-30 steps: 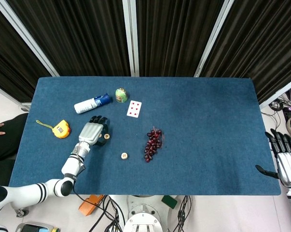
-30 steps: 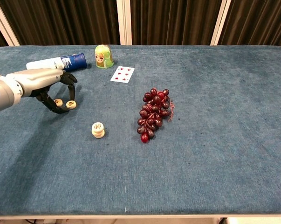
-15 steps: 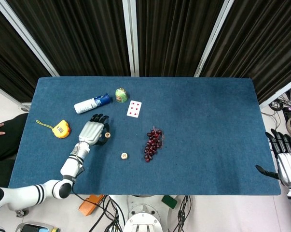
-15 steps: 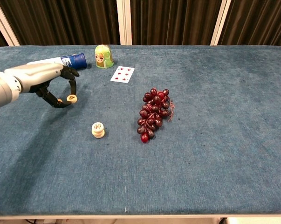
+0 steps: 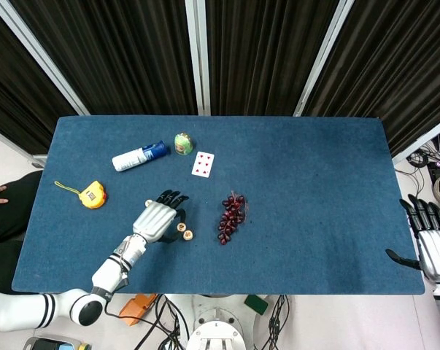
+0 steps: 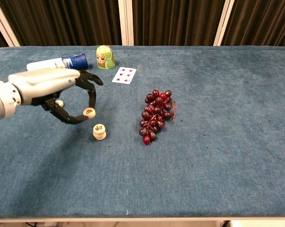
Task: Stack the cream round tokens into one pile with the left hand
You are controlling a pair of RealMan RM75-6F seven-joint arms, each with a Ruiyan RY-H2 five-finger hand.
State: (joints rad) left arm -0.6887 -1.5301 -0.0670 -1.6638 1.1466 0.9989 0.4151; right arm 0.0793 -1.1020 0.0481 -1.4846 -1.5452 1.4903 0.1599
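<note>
The left hand (image 6: 52, 92) pinches a cream token (image 6: 89, 112) just left of the pile (image 6: 99, 131); it should centre above, lower flat, then release gently.

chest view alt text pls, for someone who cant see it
The left hand pinches a cream token just above a small token pile on the blue table. Red grapes lie to the right; a playing card, green doll and spray bottle sit behind.
</note>
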